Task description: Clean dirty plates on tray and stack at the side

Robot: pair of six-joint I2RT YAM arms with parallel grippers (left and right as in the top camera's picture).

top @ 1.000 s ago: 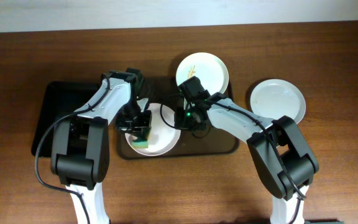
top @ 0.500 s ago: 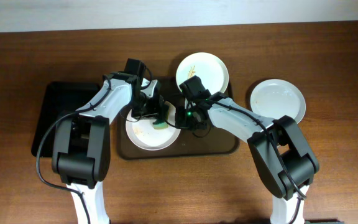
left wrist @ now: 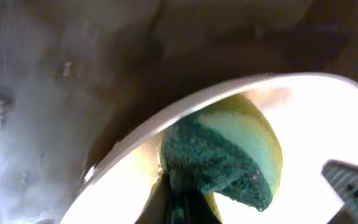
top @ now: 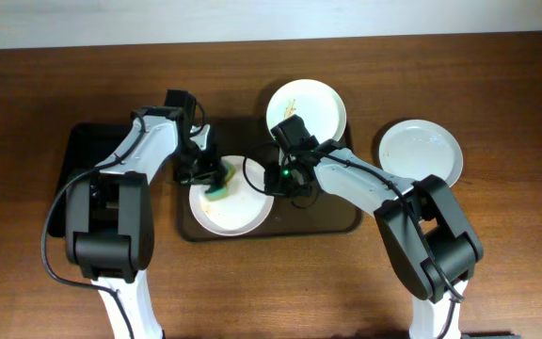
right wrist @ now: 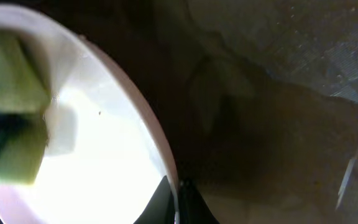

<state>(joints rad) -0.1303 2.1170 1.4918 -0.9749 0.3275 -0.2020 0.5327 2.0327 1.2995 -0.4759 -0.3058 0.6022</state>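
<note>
The brown tray (top: 332, 221) holds a white plate (top: 238, 212) with faint orange smears at its front left. A second plate (top: 318, 108) with orange-brown smears lies at the tray's back edge. A third, clean plate (top: 422, 151) lies on the table to the right. My left gripper (top: 216, 181) is shut on a yellow-green sponge (left wrist: 229, 155) pressed on the front plate's upper left part (left wrist: 316, 124). My right gripper (top: 276, 179) is shut on that plate's right rim (right wrist: 160, 149); the sponge also shows in the right wrist view (right wrist: 11, 124).
A smaller black tray (top: 87, 174) lies left of the brown tray. The table is dark brown wood (top: 497, 264), with a pale wall along its far edge.
My left gripper has swept the sponge over the front plate, from its lower left to the upper right, then back to the upper left. The right gripper kept its hold on the rim.
</note>
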